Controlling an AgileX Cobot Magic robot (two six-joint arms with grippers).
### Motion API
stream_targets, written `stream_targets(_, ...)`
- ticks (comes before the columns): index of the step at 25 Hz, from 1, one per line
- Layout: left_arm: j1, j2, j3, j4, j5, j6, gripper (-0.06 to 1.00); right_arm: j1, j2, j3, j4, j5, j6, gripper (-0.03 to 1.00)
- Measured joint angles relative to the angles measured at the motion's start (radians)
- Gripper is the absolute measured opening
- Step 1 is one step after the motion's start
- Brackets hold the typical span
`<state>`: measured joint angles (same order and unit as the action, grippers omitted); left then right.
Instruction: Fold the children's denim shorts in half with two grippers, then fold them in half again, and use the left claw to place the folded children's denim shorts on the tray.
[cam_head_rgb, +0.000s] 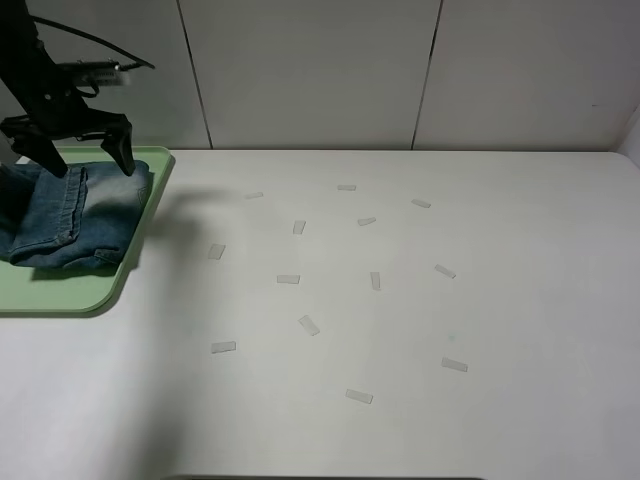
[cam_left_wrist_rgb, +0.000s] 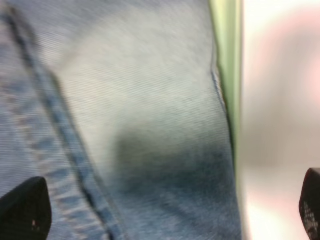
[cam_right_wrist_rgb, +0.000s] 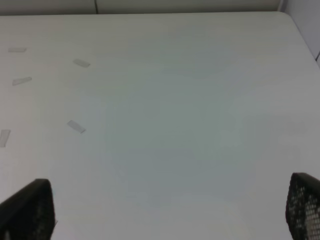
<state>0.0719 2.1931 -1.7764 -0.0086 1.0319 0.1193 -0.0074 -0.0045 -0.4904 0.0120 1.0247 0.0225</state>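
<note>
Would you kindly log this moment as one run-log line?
shorts: folded, on tray | left end effector: open, above shorts | right end effector: open, over bare table

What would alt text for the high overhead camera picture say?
Folded denim shorts lie on a pale green tray at the left edge of a white table, with the left pincer open just above them. Small tape strips dot the table.
</note>
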Motion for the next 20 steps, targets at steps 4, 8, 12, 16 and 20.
stream_targets(4,0.006,0.015,0.013,0.063,0.039,-0.016,0.99,0.000,0.000,0.000,0.000,0.000,0.000,0.70)
stream_targets(8,0.054,0.015,0.045,0.123,0.060,-0.025,0.99,0.000,0.000,0.000,0.000,0.000,0.000,0.70)
stream_targets(12,0.130,0.015,0.093,0.141,0.062,-0.025,0.99,0.000,0.000,0.000,0.000,0.000,0.000,0.70)
stream_targets(16,0.195,0.015,0.103,0.148,0.064,-0.023,0.99,0.000,0.000,0.000,0.000,0.000,0.000,0.70)
stream_targets(20,0.242,0.015,0.103,0.150,0.059,-0.023,0.99,0.000,0.000,0.000,0.000,0.000,0.000,0.70)
